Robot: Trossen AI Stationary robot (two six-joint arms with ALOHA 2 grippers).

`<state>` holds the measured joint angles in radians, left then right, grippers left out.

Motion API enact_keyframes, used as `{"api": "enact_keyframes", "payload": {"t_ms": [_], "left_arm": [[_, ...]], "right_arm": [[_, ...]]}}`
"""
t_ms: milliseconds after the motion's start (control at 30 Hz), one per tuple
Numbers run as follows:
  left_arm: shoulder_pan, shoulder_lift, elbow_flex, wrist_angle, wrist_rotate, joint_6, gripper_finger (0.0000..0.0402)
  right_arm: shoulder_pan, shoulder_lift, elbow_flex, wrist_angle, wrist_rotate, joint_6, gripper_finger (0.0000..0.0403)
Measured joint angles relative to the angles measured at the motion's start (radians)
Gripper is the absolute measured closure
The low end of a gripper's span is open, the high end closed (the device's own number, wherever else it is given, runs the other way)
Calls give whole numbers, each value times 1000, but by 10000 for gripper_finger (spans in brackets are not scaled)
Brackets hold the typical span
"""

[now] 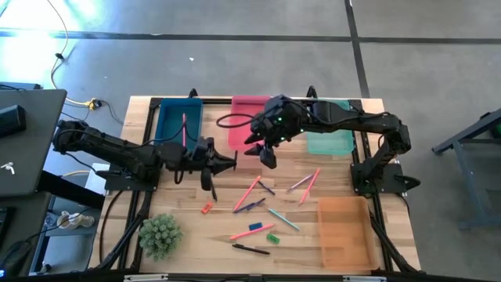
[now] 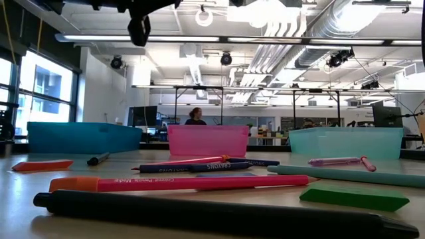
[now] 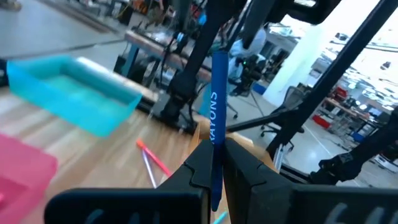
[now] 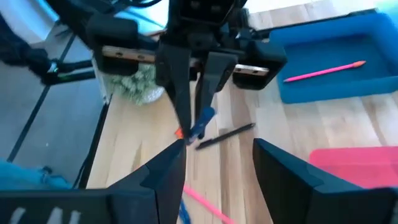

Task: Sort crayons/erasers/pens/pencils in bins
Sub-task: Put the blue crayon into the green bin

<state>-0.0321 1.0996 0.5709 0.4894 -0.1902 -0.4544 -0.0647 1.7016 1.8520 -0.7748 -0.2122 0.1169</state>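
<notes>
Item: left gripper [image 1: 213, 166]. I found it closed on a blue crayon [image 3: 215, 137], just off the near right corner of the blue bin [image 1: 178, 121].

Item: right gripper [image 1: 261, 150]. I saw its fingers spread and holding nothing, raised near the front edge of the pink bin [image 1: 252, 119], to the blue bin's right.

Item: bins. Teal bin [image 1: 333, 139] sat further right in the same back row; orange bin [image 1: 344, 231] lay well apart, at the near right corner of the table [image 1: 180, 207]. A pink stick [image 1: 184, 128] lay inside the blue bin.

Item: erasers. I counted an orange eraser [image 1: 207, 207], a blue eraser [image 1: 255, 227] and a green eraser [image 1: 272, 237], all loose on the table forward of the blue bin, among scattered sticks.

Item: small plant [image 1: 160, 235], near left of the table.
</notes>
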Motion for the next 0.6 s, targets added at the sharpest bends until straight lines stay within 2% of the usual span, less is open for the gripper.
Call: {"api": "enact_keyframes", "payload": {"t_ms": [600], "left_arm": [[80, 0, 0, 132, 79, 150, 397]], "right_arm": [[2, 0, 0, 125, 46, 17, 224]]}}
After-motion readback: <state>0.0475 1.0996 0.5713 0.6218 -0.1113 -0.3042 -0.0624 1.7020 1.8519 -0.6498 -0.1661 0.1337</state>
